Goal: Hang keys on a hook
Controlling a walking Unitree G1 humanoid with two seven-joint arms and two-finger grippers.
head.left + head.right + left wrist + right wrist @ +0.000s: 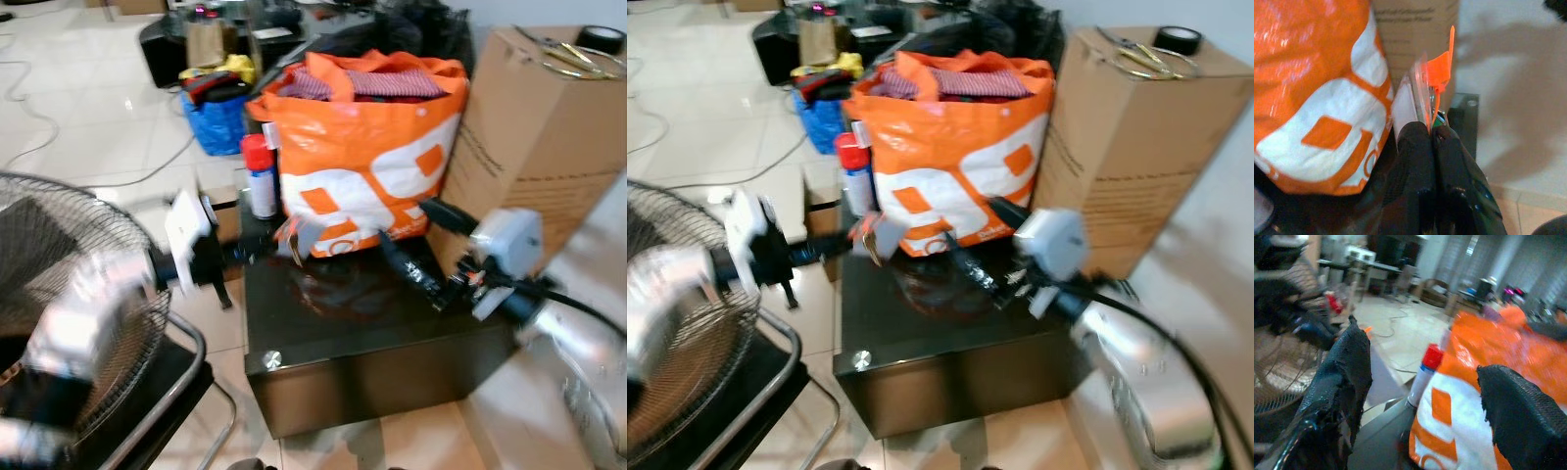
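My left gripper [286, 245] is shut on the keys [302, 238], a clear fob with an orange tag [1439, 71]. It holds them well above the left part of the black cabinet top [343, 318], in front of the orange bag. The left wrist view has the two black fingers [1415, 147] pressed together on the fob. My right gripper [404, 223] hovers over the cabinet's right side, open, with nothing between its fingers [1347, 362]. It points toward the orange bag.
An orange and white bag [362, 147] full of cloth stands at the back of the cabinet, with a red-capped spray can [260, 176] beside it. A large cardboard box [549, 117] is at the right. A standing fan [69, 294] is close on the left. Bags clutter the floor behind.
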